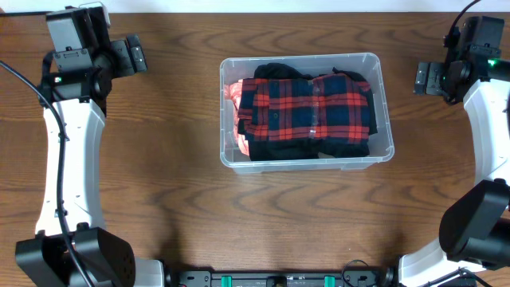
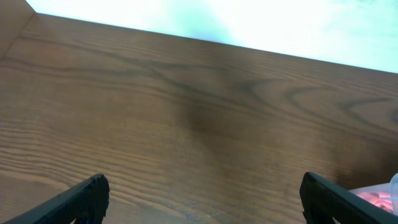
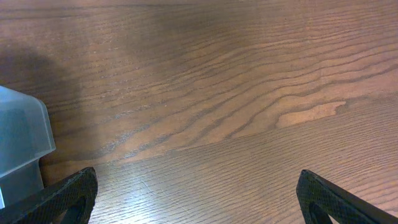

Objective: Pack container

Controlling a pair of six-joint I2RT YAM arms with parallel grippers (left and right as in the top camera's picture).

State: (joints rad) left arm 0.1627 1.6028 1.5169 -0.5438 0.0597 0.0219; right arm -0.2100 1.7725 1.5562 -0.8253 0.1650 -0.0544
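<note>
overhead: left gripper (image 1: 140, 56) is at the far-left side of the wooden table (image 1: 159, 199), pointing in toward the middle. jaws spread wide, nothing between them. left wrist view agrees: its two dark fingers (image 2: 84, 200) show only in the bottom corners, with bare wood grain across the whole gap. no grip on anything.

right gripper (image 1: 417, 78) is at the far-right side, facing inward, jaws also spread wide and holding nothing. right wrist view: fingertips (image 3: 74, 193) are in the two bottom corners with plain tabletop between them.

container (image 1: 384, 104) stands at the centre of the table, between the two grippers and well apart from both, long side running left to right. a frosted corner of it shows at the left edge of the right wrist view, clear of the fingers. a clear edge with something pink behind it shows at the lower right of the left wrist view, too cropped to say more.

inside: folded red-and-navy plaid shirt (image 1: 307, 112) on top, black garment (image 1: 279, 72) under and around it, pink cloth (image 1: 233, 92) against the left wall. clothes cover the base, so any label there cannot be read.
</note>
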